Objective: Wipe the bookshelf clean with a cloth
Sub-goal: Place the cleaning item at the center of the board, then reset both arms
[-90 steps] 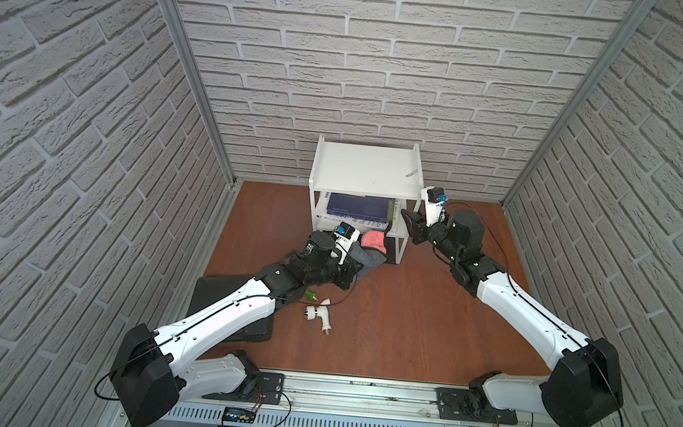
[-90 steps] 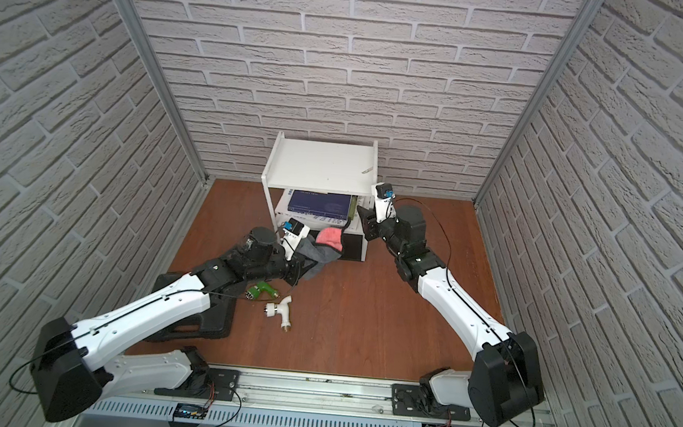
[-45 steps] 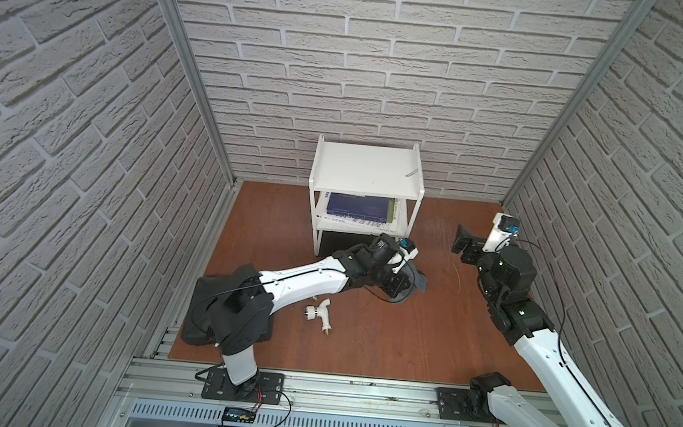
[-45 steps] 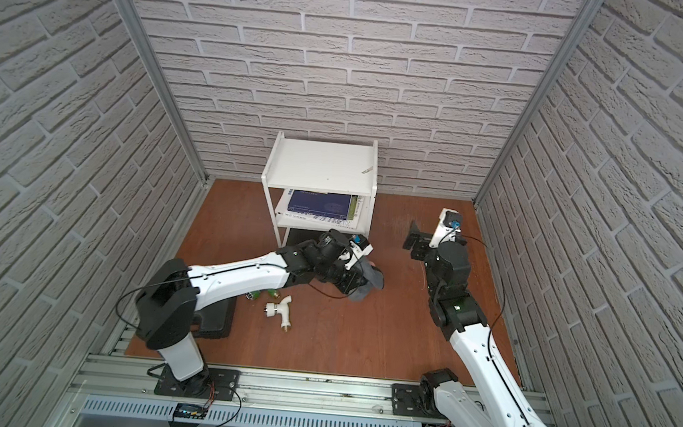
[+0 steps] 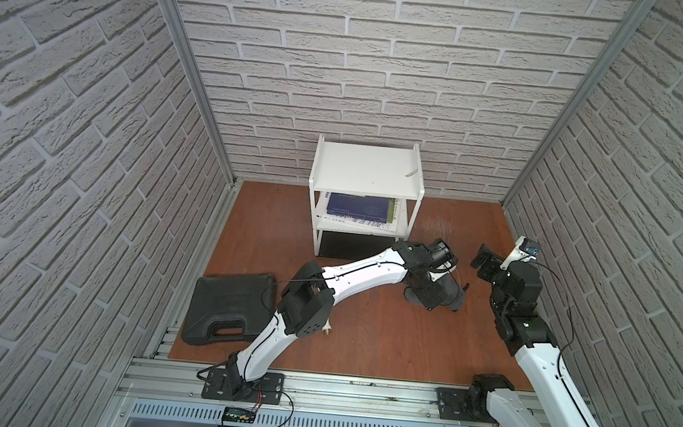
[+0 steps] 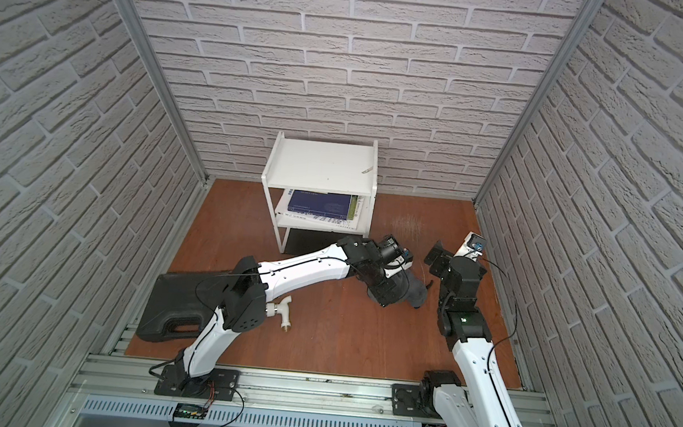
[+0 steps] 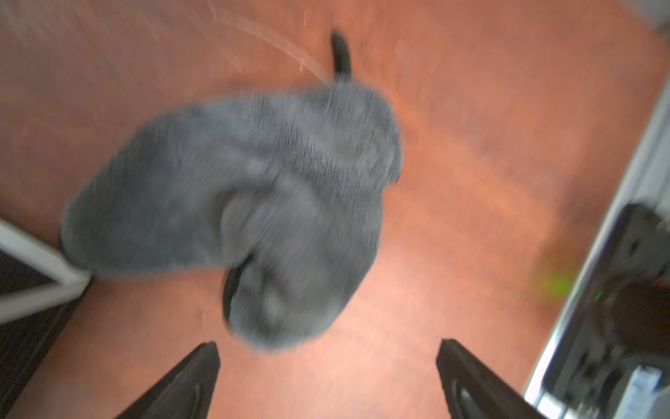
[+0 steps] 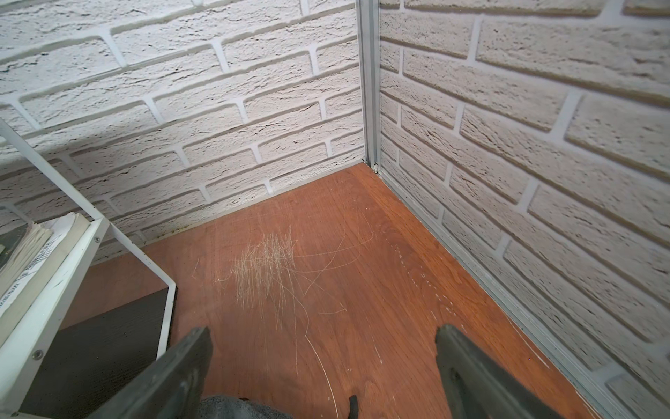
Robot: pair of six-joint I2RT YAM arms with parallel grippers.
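Observation:
The white bookshelf (image 5: 366, 170) (image 6: 322, 165) stands against the back wall; its lower corner shows in the right wrist view (image 8: 58, 286). The grey cloth (image 5: 456, 298) (image 6: 419, 293) lies bunched on the wooden floor, right of the shelf's front. In the blurred left wrist view the cloth (image 7: 253, 203) is just ahead of the fingertips. My left gripper (image 5: 429, 300) (image 7: 326, 348) points down over it, open and holding nothing. My right gripper (image 5: 482, 259) (image 8: 322, 333) hovers open and empty to the right, aimed at the back right corner. One edge of the cloth (image 8: 232, 410) shows below it.
Books (image 5: 359, 209) lie on the shelf's middle tier. A black plastic case (image 5: 228, 310) sits at the front left. A small white tap fitting (image 6: 282, 312) lies beside the left arm's elbow. Brick walls close in three sides. Scratches (image 8: 268, 268) mark the floor.
The left arm swung right from the shelf front with the cloth, then opened and let it drop on the floor. The right arm pulled back from the shelf and opened.

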